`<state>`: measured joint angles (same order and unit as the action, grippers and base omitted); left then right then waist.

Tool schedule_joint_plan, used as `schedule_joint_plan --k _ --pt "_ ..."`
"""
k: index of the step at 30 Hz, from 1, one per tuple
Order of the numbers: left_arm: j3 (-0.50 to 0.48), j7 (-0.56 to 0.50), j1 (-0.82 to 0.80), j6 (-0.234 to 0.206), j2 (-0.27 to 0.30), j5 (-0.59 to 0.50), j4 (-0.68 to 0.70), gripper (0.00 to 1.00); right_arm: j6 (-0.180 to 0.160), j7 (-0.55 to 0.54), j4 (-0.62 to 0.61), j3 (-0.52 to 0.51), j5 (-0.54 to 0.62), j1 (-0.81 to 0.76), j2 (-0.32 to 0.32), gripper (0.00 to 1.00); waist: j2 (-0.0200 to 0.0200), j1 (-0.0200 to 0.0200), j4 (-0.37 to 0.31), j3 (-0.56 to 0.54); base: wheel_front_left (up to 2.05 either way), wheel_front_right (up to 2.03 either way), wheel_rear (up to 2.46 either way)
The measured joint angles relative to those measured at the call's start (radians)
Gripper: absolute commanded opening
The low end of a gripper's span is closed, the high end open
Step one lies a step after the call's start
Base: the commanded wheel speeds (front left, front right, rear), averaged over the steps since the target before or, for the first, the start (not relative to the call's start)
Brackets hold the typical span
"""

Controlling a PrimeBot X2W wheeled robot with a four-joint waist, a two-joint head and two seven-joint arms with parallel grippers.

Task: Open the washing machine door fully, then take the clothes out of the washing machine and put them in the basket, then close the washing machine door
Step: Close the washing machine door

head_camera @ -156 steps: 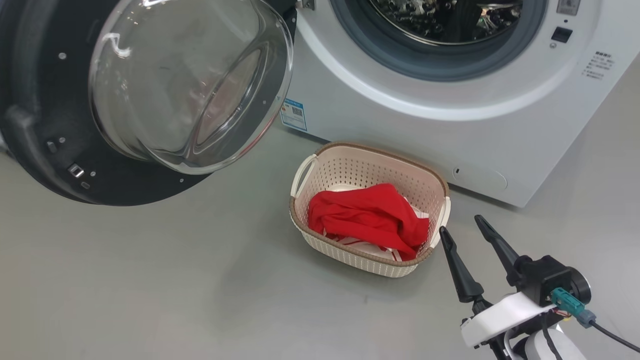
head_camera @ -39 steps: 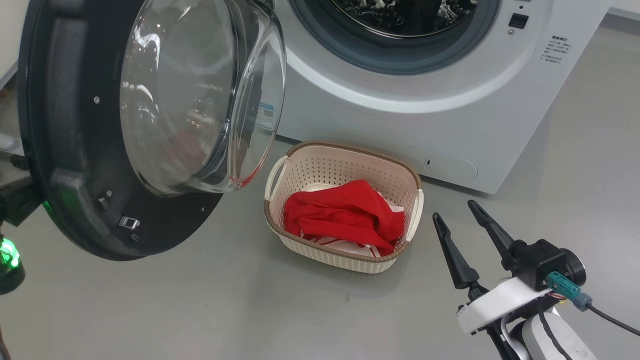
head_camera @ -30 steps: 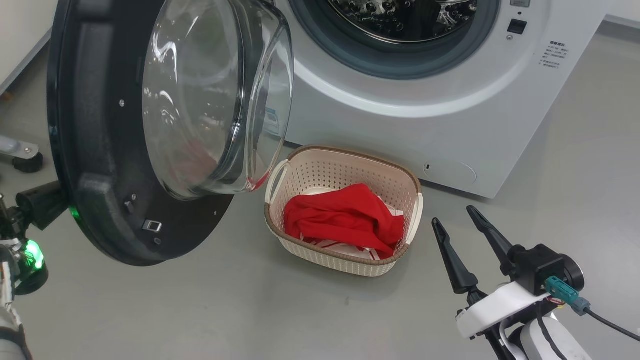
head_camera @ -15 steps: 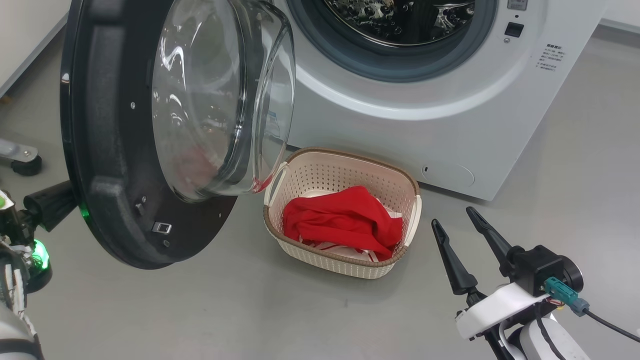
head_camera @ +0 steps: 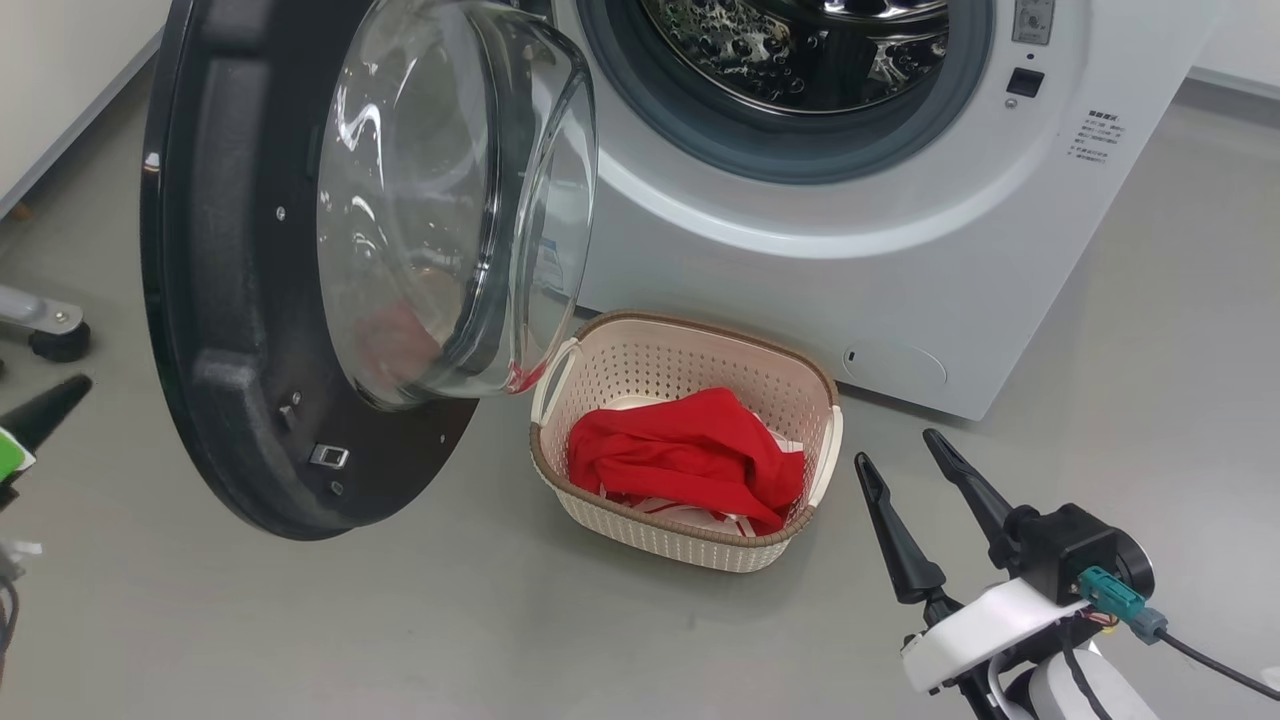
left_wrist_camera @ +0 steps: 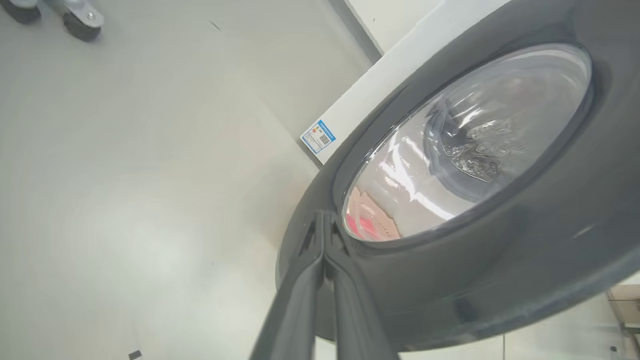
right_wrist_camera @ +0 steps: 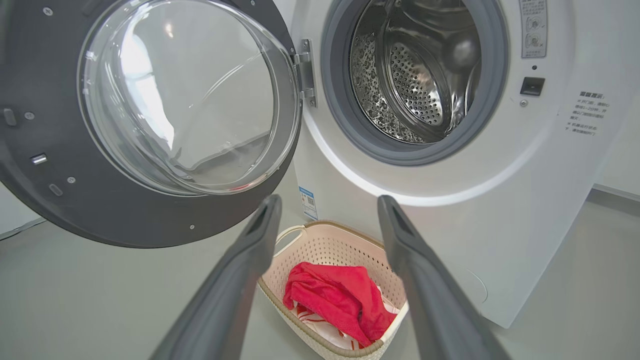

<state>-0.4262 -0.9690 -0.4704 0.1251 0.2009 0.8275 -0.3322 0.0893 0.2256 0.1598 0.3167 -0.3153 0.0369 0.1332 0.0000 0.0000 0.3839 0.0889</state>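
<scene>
The washing machine (head_camera: 800,270) stands with its steel drum (right_wrist_camera: 415,75) bare. Its door (head_camera: 220,300) hangs half swung on the left, glass bowl facing the opening. On the floor in front, the cream basket (head_camera: 700,365) holds the clothes (head_camera: 680,455), bright red on top with red-and-white stripes beneath. My left gripper (head_camera: 45,410) is shut and empty at the far left. In the left wrist view its tips (left_wrist_camera: 324,216) point at the door's (left_wrist_camera: 500,280) black outer rim. To the right of the basket (right_wrist_camera: 320,235), my right gripper (head_camera: 895,450) stands open and empty.
A caster on a metal leg (head_camera: 55,335) stands on the grey floor left of the door. A wall runs behind it at the upper left. A blue label (left_wrist_camera: 318,136) marks the machine's lower front corner. Open floor lies before the basket.
The door has swung a little further toward the machine. My left gripper has dropped back from behind the door's edge to the far left. The right arm holds still; the head view shifted slightly.
</scene>
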Motion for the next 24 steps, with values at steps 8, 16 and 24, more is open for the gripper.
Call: schedule_joint_plan --k 8,16,24 --pt "0.104 0.294 0.108 0.000 0.053 -0.119 0.201 0.00 0.000 0.000 0.001 0.005 0.000 0.000 -0.002 1.00 0.0000 0.0000 -0.004 0.000 0.00 0.00 0.00" --pt "0.214 0.567 0.274 0.000 0.083 -0.222 0.260 0.00 0.000 0.002 0.009 0.009 0.000 -0.001 -0.003 1.00 0.0000 0.0000 -0.013 -0.002 0.00 0.00 0.00" --pt "0.238 0.797 0.386 0.000 0.083 -0.300 0.239 0.00 0.000 0.009 0.018 0.010 -0.002 -0.007 -0.006 1.00 0.0000 0.0000 -0.020 -0.021 0.00 0.00 0.00"
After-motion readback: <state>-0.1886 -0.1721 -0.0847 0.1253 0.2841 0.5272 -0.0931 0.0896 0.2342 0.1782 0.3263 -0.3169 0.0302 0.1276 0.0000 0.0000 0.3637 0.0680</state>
